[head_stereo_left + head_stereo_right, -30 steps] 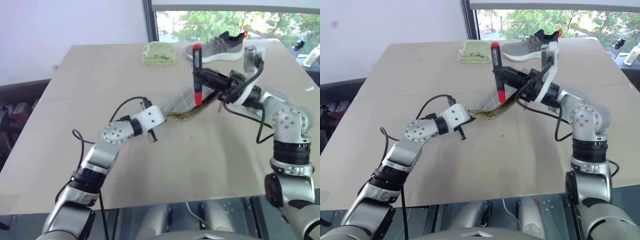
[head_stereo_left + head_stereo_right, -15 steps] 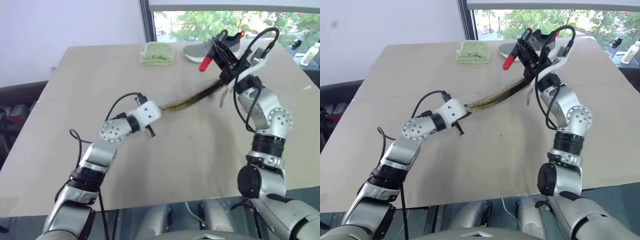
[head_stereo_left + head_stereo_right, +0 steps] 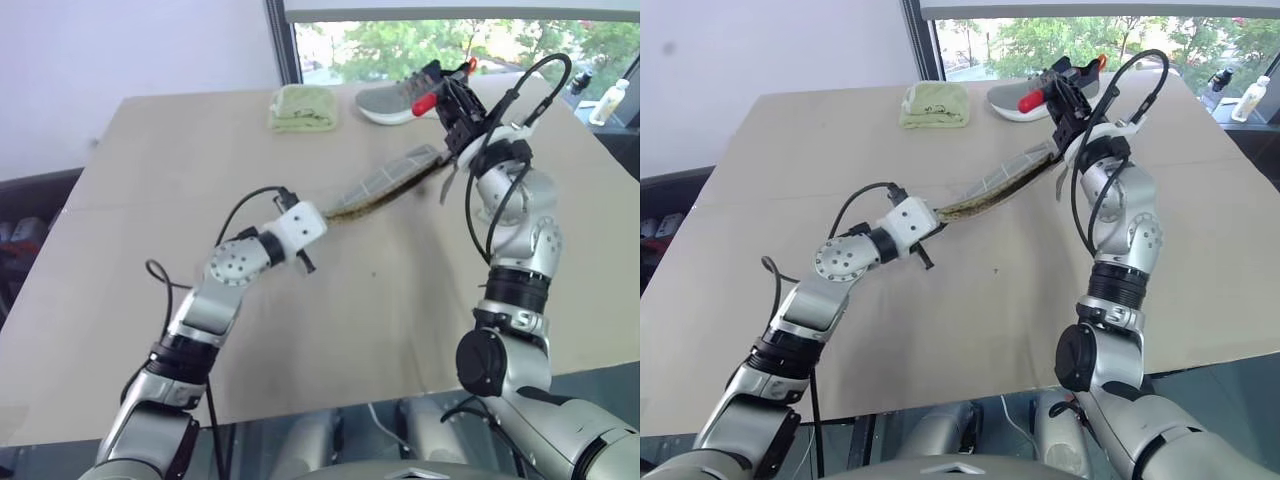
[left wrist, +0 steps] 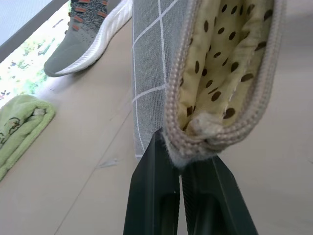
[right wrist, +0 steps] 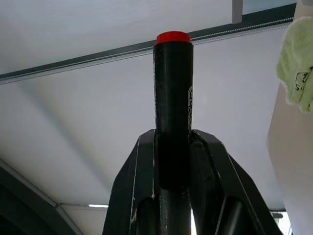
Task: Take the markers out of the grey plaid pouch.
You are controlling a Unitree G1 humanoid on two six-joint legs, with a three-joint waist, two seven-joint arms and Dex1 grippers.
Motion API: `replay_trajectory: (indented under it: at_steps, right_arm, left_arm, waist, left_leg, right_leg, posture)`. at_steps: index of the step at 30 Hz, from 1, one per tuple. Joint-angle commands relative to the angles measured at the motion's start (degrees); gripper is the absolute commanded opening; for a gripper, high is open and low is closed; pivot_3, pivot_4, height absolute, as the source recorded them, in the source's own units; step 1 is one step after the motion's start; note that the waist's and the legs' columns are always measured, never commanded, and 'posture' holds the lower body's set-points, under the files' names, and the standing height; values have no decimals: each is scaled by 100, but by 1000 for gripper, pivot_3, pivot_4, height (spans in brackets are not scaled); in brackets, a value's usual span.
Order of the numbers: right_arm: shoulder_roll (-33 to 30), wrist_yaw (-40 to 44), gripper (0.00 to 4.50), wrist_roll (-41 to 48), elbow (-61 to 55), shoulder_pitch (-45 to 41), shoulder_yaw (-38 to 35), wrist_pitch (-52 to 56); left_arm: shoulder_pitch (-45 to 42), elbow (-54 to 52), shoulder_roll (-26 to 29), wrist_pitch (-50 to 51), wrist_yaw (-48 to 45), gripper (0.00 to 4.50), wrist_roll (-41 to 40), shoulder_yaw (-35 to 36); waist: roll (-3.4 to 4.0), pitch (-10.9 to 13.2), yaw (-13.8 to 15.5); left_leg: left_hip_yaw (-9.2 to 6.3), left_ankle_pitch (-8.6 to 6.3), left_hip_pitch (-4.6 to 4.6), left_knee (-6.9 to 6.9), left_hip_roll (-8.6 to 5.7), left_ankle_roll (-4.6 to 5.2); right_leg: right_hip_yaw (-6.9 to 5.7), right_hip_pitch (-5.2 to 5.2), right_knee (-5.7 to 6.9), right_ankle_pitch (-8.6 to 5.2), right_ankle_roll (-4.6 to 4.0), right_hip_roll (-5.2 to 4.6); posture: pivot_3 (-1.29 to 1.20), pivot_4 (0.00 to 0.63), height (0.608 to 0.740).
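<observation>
Left gripper (image 4: pixel 188 169) is sitting nearest, fingers fully closed and pinching the near seam end of the grey plaid pouch (image 3: pixel 385 185), holding that end up off the table (image 3: pixel 150 200). Pouch is stretching away from it toward the right arm, far end hanging near the right wrist, mouth gaping; the left wrist view is looking straight into the yellowish dotted lining and no marker is showing in the part it can see, though the far end is hidden, so can't tell if any are left inside. Right gripper (image 5: pixel 172 147) is raised past the pouch's far end, above the table, fingers closed narrow around a black marker (image 5: pixel 172 98) with a red cap, cap end poking out beyond the fingertips. So one marker is clear of the pouch but not put down yet; nothing pen-like is lying on the table. My read: task is partway, what's left is setting this marker down and checking the pouch for more. Farther back, a folded yellow-green cloth (image 3: pixel 303 105) and a grey sneaker (image 3: pixel 400 98) are lying at the far table edge by the window, well apart from both grippers.
</observation>
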Motion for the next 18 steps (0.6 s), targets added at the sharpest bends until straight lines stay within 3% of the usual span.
replay_trajectory:
  at_steps: [1, 7, 18]
  right_arm:
    - [-13, -65, 351, 181, -518, 67, 209, 30]
    - [63, -103, 351, 264, -564, 221, 406, 23]
    - [-316, 74, 351, 92, -513, 341, 656, 285]
  left_arm:
    - [-191, 180, -198, 75, 343, 173, 170, 111]
    - [-374, -34, -648, 131, 376, 173, 42, 102]
    - [-330, 0, -762, 87, 446, 173, 230, 123]
  waist:
    - [0, 0, 1]
    - [0, 0, -43]
    - [0, -1, -48]
  left_leg:
    - [1, 0, 0, 0, 0, 0]
    - [9, 0, -1, -1, 0, 0]
    - [11, 0, -1, 1, 1, 0]
  right_leg:
    - [1, 0, 0, 0, 0, 0]
    - [2, -5, 2, 0, 0, -3]
    - [3, -6, 5, 0, 0, -2]
  posture:
    - [0, 150, 740]
    - [0, 150, 740]
    - [0, 150, 740]
